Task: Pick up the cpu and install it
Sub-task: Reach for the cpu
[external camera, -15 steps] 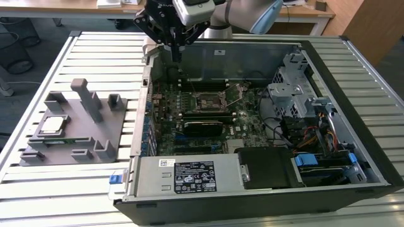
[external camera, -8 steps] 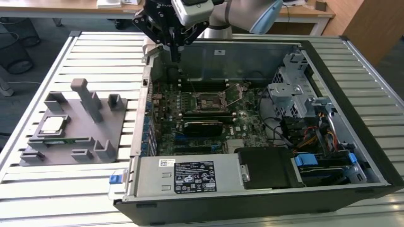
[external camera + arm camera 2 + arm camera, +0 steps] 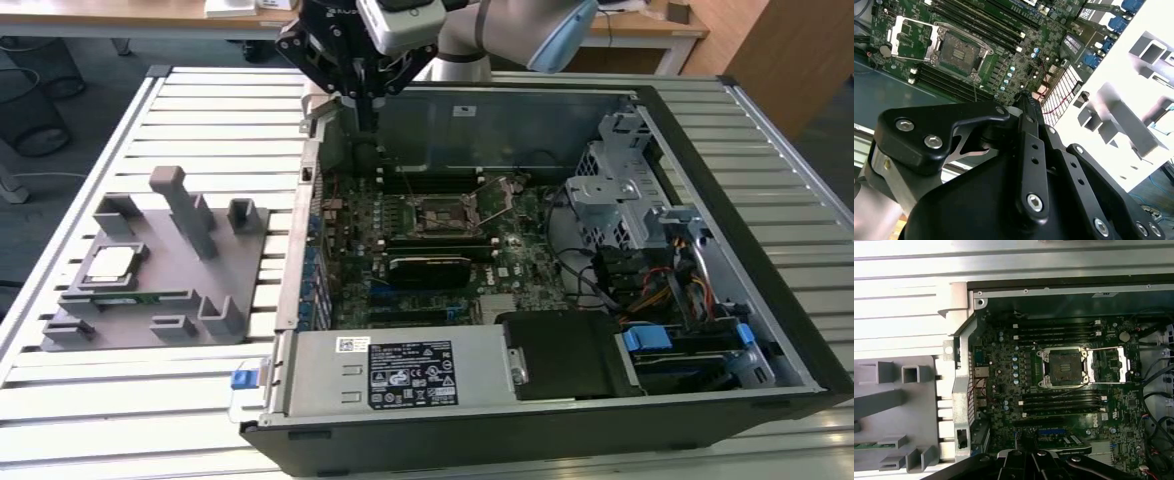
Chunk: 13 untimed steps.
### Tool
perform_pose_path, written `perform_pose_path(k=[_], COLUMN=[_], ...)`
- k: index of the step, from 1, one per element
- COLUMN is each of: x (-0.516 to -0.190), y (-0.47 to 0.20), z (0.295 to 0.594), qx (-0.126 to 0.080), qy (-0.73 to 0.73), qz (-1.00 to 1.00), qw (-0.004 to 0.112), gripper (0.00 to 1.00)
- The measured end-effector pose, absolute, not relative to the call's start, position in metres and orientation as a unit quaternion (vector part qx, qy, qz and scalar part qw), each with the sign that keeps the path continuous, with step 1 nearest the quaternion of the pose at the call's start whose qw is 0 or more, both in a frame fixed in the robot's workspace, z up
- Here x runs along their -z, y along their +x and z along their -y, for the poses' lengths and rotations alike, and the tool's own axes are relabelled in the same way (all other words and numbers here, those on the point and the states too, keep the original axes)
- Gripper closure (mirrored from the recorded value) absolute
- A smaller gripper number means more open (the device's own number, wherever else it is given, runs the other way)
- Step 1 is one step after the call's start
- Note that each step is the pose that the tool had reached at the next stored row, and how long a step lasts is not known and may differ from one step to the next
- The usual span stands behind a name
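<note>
One cpu (image 3: 110, 263) lies on the grey tray (image 3: 167, 278); the one claw (image 3: 363, 120) hangs narrow, empty.

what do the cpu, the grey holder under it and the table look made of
cpu: metal top, probably, from its dull silver sheen.
grey holder: matte plastic, likely, uniform grey with blocky moulded posts.
table: seemingly aluminium, pale ribbed slats with a soft shine.

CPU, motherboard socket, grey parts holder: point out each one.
cpu (image 3: 111, 263): exterior view, middle of its silver metal top.
motherboard socket (image 3: 1063, 367): first wrist view, centre of the open, empty socket bed.
grey parts holder (image 3: 158, 272): exterior view, bare flat base beside the cpu.
</note>
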<state>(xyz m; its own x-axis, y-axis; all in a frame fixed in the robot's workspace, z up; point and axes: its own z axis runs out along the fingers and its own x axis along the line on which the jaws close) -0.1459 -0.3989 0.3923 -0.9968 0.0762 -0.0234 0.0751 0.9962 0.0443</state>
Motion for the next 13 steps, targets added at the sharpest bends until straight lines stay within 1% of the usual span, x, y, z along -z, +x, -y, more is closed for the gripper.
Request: perform_pose_path(k=[13], x=[-0.392], y=[-0.1508], z=[0.3989], qx=[-0.022], qy=[0.038], qz=[-0.999], qw=[0.013], gripper=[0.89])
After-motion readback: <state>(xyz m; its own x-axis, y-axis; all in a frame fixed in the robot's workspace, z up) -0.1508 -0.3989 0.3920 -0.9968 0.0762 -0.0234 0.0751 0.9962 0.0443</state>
